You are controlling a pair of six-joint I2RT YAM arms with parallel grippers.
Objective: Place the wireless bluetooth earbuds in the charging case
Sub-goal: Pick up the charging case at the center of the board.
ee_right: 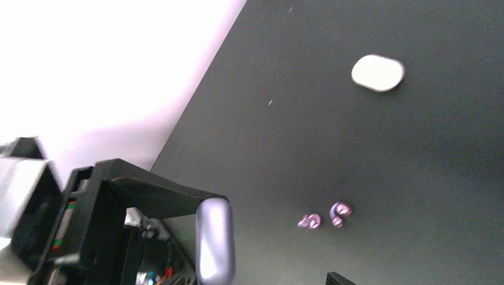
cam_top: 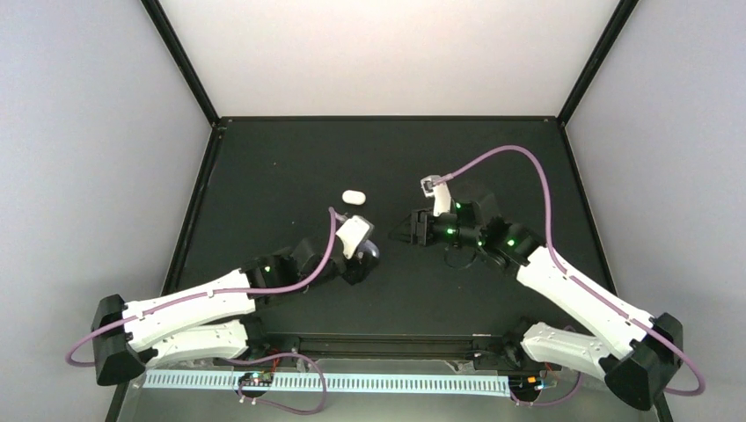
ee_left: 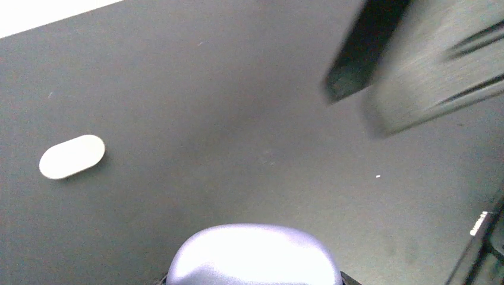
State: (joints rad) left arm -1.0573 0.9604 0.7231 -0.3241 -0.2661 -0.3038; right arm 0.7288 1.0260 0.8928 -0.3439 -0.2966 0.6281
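My left gripper (cam_top: 367, 255) is shut on the charging case (ee_left: 252, 256), a glossy pale lavender-white pill shape. The case fills the bottom of the left wrist view and also shows in the right wrist view (ee_right: 214, 240). I cannot tell whether its lid is open. Two tiny curled earbuds (ee_right: 309, 221) (ee_right: 340, 214) lie side by side on the black mat, between the case and my right gripper. They are too small to make out from above. My right gripper (cam_top: 400, 234) is open and empty, facing the left one. Only one of its fingertips (ee_right: 340, 278) shows.
A second, plain white pill-shaped thing (cam_top: 353, 196) lies closed on the mat beyond the left gripper, also in the left wrist view (ee_left: 72, 156) and the right wrist view (ee_right: 378, 73). The black mat (cam_top: 281, 167) has raised black edges and white walls around it.
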